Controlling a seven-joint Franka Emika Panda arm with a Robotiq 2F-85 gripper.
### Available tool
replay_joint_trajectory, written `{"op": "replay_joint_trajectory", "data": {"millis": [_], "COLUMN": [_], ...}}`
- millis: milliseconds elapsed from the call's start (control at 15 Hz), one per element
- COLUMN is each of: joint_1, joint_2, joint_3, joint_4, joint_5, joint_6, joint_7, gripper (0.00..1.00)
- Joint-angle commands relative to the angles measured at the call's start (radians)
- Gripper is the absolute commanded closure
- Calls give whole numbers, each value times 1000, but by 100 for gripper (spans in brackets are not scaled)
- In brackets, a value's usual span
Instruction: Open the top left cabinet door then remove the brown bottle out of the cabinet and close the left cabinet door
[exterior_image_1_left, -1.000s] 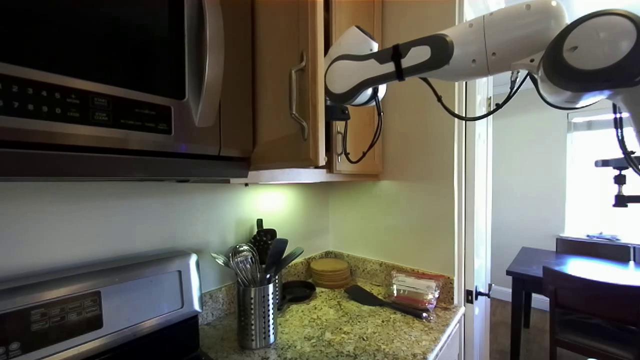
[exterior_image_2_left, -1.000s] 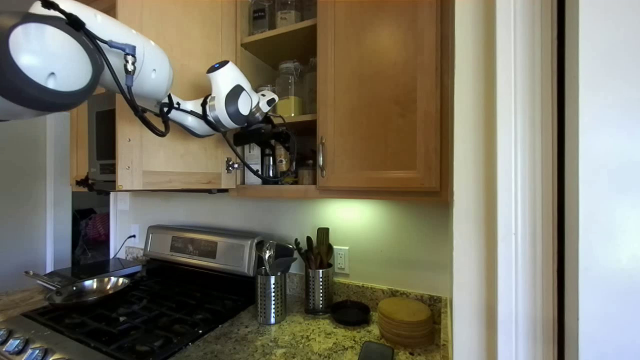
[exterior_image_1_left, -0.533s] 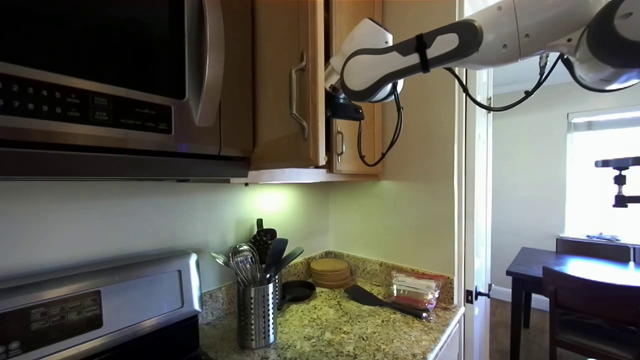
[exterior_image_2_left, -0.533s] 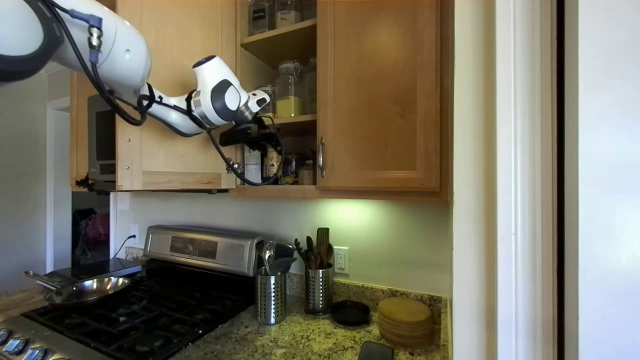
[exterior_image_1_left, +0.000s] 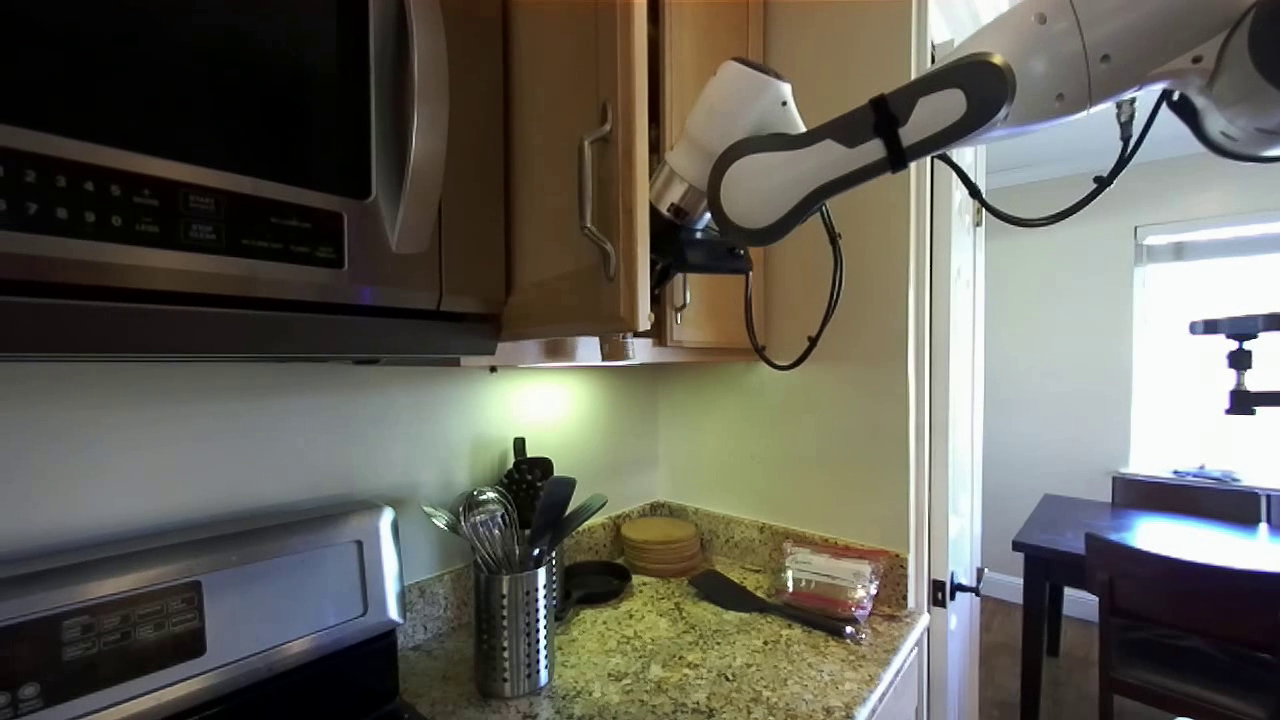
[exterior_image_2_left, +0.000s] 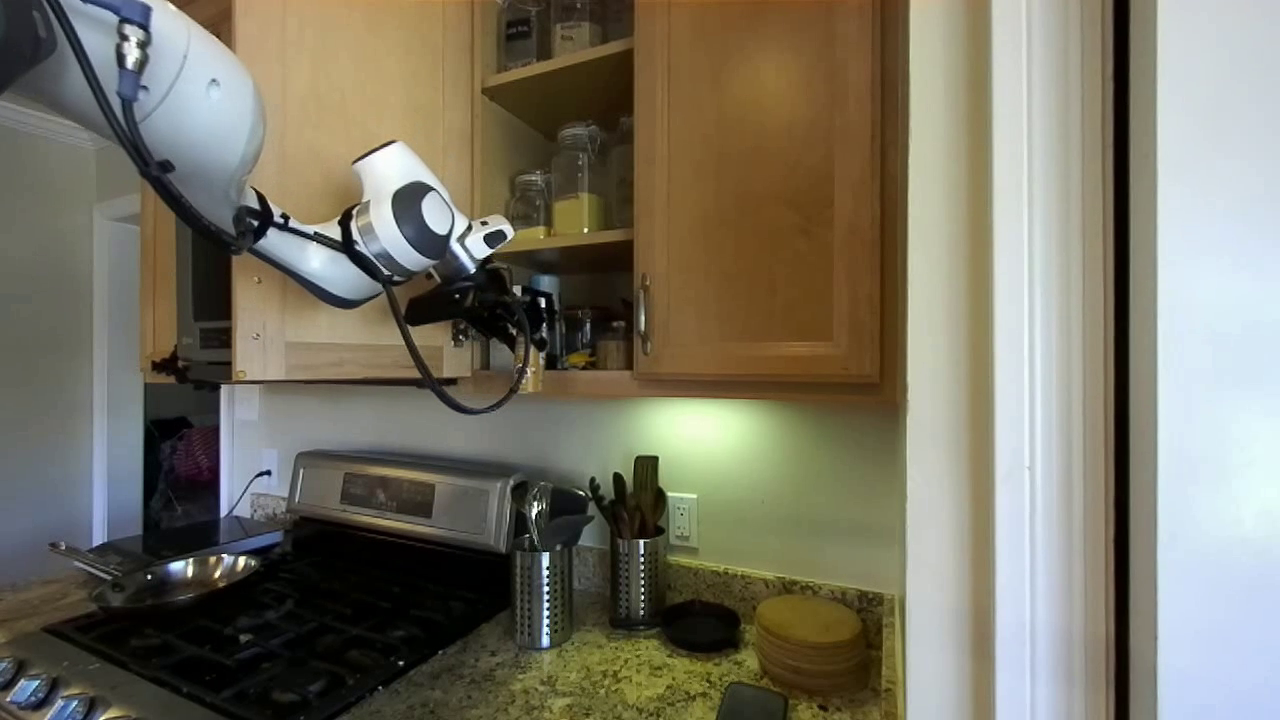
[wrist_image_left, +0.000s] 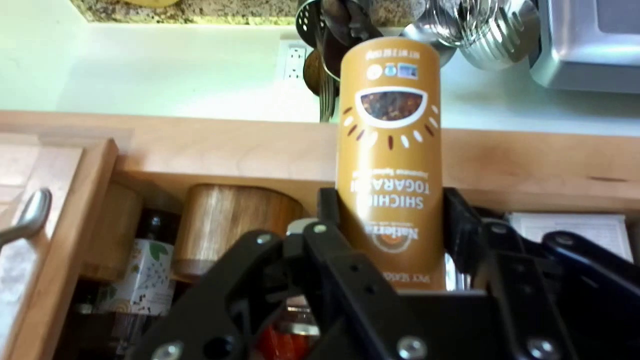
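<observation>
We face a light honey-wood cabinet (exterior_image_2_left: 590, 384) mounted high above the counter (exterior_image_1_left: 660, 650), which is speckled stone. Below it and to the left, in an exterior view, is a black-topped stove (exterior_image_2_left: 280, 610). A white and grey robot arm (exterior_image_2_left: 190, 120) reaches in toward the cabinet's left half. In an exterior view, a steel microwave (exterior_image_1_left: 190, 110) fills the upper left. The top left cabinet door (exterior_image_2_left: 340, 90) is swung wide, so we can look inside beside it; the matching right door (exterior_image_2_left: 760, 190) is closed.

A steel frying pan (exterior_image_2_left: 180, 582) sits on the left part of the stove. On the counter we find a stack of round tan discs (exterior_image_2_left: 812, 645) and a perforated steel utensil holder (exterior_image_2_left: 543, 600) near a second holder (exterior_image_2_left: 638, 580). Glass jars (exterior_image_2_left: 578, 190) stand on the cabinet's middle shelf (exterior_image_2_left: 600, 240).

At the arm's end, the black gripper (wrist_image_left: 390, 212) pinches the brown bottle (wrist_image_left: 390, 150), its jaws touching it on both sides. The bottle, a golden-brown cylinder with white lettering that appears upside down in the wrist view, hangs roughly upright just in front of the exposed left opening. In an exterior view the swung door hides all of it but its lower end.
</observation>
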Motion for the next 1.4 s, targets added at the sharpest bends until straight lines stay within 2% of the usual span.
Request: {"op": "replay_joint_trajectory", "data": {"millis": [0, 400, 533, 733, 1067, 1133, 1333], "joint_1": [-16, -33, -26, -48, -99, -76, -86], "joint_2": [-34, -43, -124, -145, -173, -128, -131], "joint_3": [14, 6, -3, -15, -16, -14, -15], "joint_4": [-95, -215, -320, -397, -448, -399, -407], "joint_5": [-8, 14, -47, -108, -202, -150, -162], "joint_6": [-6, 70, 157, 326, 430, 391, 403], "joint_7": [46, 44, 114, 204, 256, 214, 215], "gripper": [73, 73, 73, 73, 73, 48, 48]}}
